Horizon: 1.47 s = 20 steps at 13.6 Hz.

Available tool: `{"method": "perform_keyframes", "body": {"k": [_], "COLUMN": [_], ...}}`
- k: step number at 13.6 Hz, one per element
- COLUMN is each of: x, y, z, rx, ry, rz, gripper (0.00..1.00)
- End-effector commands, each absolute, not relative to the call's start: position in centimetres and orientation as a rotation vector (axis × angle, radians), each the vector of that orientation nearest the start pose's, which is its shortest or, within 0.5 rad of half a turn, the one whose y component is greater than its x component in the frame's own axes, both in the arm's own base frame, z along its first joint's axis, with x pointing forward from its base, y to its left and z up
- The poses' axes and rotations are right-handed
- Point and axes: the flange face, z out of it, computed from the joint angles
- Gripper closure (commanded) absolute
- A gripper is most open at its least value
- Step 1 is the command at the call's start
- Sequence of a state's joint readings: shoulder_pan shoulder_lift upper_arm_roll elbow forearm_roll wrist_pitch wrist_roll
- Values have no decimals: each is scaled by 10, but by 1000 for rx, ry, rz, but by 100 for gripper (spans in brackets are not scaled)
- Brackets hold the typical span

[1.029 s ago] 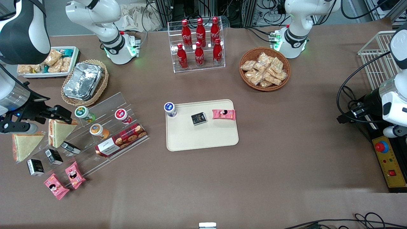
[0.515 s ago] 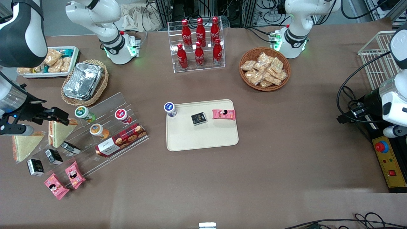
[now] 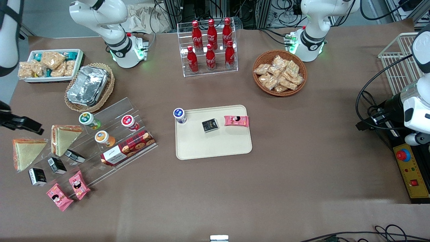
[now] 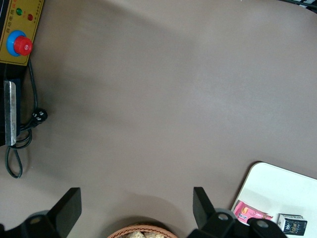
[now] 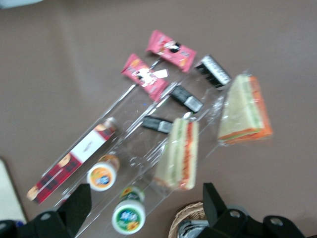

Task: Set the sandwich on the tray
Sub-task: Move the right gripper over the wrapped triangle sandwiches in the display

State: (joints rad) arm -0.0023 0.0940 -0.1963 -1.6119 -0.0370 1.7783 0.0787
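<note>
A brown counter [image 3: 215, 188] fills the scene, with cables and racks crowding its farthest edge. The hand [image 5: 143, 201] hangs empty, fingers spread, above the sandwich [image 3: 63, 138], which leans on the clear stepped rack [image 3: 111, 134] toward the working arm's end. The cream tray [image 3: 215, 144] sits mid-counter, well apart, holding a pink packet [image 3: 236, 120] and a black box [image 3: 210, 125].

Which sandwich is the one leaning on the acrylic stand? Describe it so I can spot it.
Find the clear stepped stand toward the working arm's end of the table. The sandwich rests at its edge, below the open gripper. Like the other sandwich, it stands tilted, but this one is beside the green-lidded cup.
</note>
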Motion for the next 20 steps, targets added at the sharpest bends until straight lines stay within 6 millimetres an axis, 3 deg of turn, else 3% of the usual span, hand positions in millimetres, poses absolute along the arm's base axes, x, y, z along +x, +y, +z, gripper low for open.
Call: {"method": "perform_keyframes", "body": {"k": [1, 5, 8, 14, 16, 18, 20], "x": [597, 606, 606, 611, 602, 595, 590], "y": [-154, -208, -244, -261, -282, -297, -299], "z": [557, 516, 491, 457, 446, 440, 430], "rx": [-3185, -3139, -3103, -3118, -3130, -3115, -3109], "ry": [530, 663, 580, 476, 374, 382, 386], "rz": [-132, -144, -163, -151, -134, -125, -99], "gripper": [0, 0, 0, 0, 0, 0, 0]}}
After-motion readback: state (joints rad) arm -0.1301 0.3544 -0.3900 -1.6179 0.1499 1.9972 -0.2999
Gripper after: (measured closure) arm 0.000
